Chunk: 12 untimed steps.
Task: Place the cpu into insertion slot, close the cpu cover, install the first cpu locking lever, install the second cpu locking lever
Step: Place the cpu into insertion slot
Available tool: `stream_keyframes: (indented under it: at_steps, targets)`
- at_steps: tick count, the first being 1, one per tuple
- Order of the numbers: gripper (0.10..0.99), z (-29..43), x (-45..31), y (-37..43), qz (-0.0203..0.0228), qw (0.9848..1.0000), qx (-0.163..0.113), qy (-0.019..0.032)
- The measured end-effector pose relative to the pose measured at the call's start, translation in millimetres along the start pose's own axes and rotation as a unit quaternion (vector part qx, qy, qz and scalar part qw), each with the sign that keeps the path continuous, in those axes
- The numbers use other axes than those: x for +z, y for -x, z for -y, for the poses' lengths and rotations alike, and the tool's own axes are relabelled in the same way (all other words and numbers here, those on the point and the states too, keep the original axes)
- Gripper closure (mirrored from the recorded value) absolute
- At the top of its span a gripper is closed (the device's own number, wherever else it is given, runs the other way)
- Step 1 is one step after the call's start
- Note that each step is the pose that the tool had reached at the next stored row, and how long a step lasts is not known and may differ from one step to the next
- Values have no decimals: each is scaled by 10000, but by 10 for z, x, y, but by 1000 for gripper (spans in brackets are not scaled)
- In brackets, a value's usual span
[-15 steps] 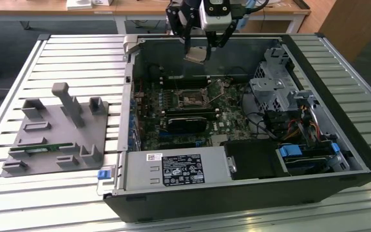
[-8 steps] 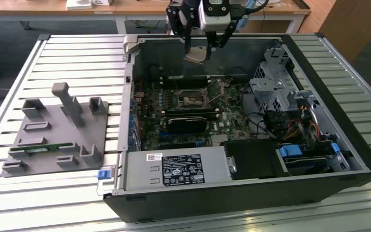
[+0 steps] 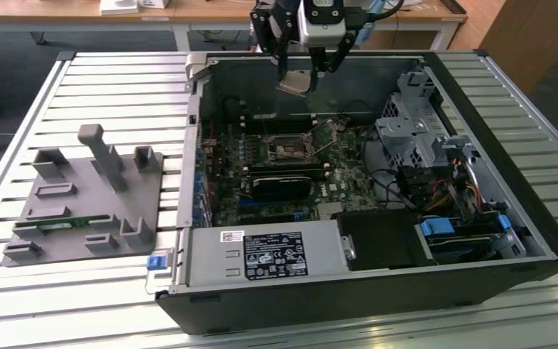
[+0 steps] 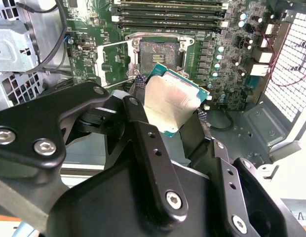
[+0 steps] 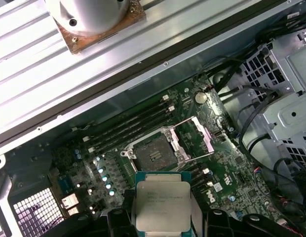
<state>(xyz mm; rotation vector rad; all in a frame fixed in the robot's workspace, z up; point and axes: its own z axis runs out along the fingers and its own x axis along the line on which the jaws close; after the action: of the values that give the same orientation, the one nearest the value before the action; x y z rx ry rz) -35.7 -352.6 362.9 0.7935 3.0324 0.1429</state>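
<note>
Robot arm's gripper (image 3: 301, 75) is pinching the cpu (image 4: 170, 101) between its jaws, holding it tilted in the air above the open computer case (image 3: 357, 294). The flat square chip is showing a silvery-grey metal top and a thin green edge. Below, the insertion slot (image 5: 152, 154) is lying bare, with the cpu cover (image 5: 205, 138) swung open beside it.

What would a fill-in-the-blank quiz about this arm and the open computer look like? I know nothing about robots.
1. The fingers hold the cpu ____ the motherboard, not touching it.
2. The insertion slot is ____: no chip sits in it.
3. The cpu cover beside the slot is swung ____.
Missing words: above; empty; open.
</note>
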Motion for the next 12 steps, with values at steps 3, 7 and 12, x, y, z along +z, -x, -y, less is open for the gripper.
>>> stream_keyframes:
  at_steps: [3, 7, 12]
  targets:
    - [553, 0, 1, 0, 3, 10000, 36, 1]
    - [553, 0, 1, 0, 7, 10000, 78, 1]
    - [553, 0, 2, 0, 11, 9999, 129, 2]
